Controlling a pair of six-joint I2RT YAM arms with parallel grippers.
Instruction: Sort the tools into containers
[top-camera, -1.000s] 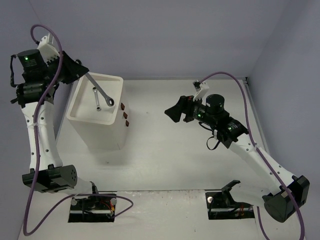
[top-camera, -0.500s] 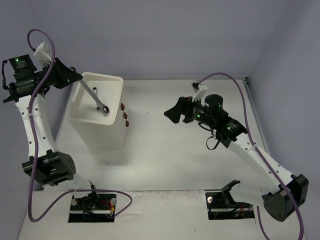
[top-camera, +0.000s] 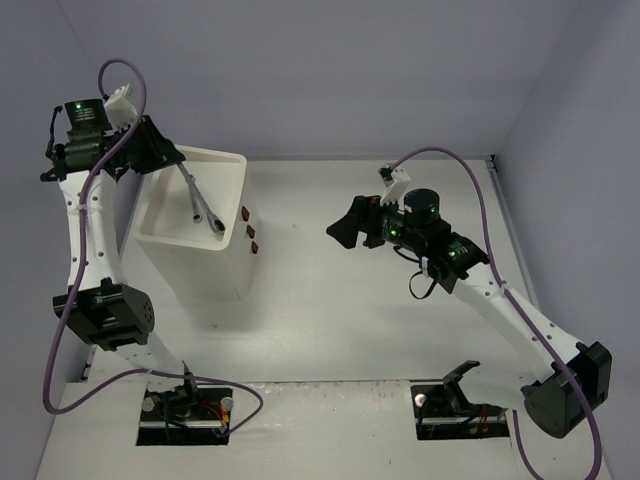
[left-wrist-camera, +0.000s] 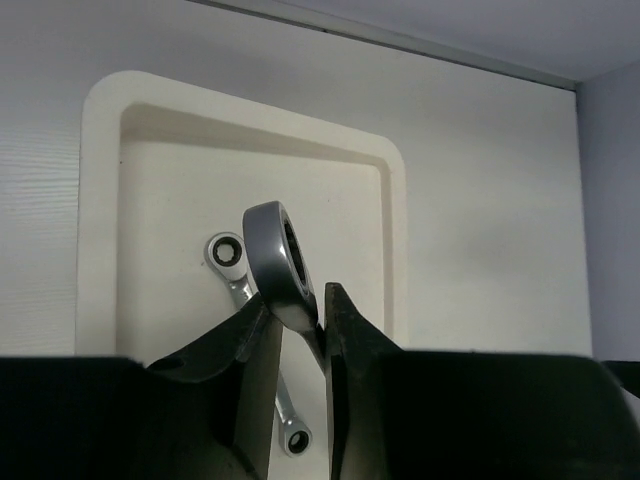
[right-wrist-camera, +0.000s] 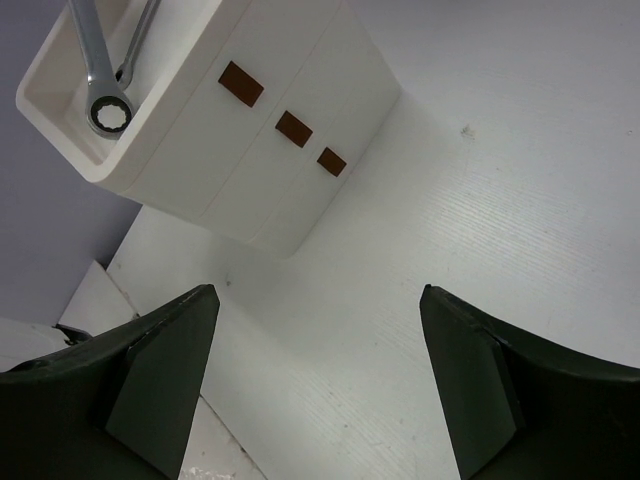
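Since the earlier frames: left arm swung right, wrist nearer the box (top-camera: 205, 265); right arm barely changed. Left arm reaching up from the near edge, wrist high over the box's back-left corner. Right tool (top-camera: 348, 228) spread wide, empty, above the tabletop (top-camera: 330, 310) right of the box. Left tool (left-wrist-camera: 298, 310) angled down over the tray (top-camera: 225, 155), pinched narrow on the wrench (left-wrist-camera: 283, 262) shaft, ring end down inside the tray. Second wrench (left-wrist-camera: 229, 253) flat in the tray, beneath.

The left arm (top-camera: 92, 225) swung left then back, shifting the wrench (left-wrist-camera: 283, 265) in its fingers (left-wrist-camera: 232, 370) over the tray (top-camera: 233, 162).
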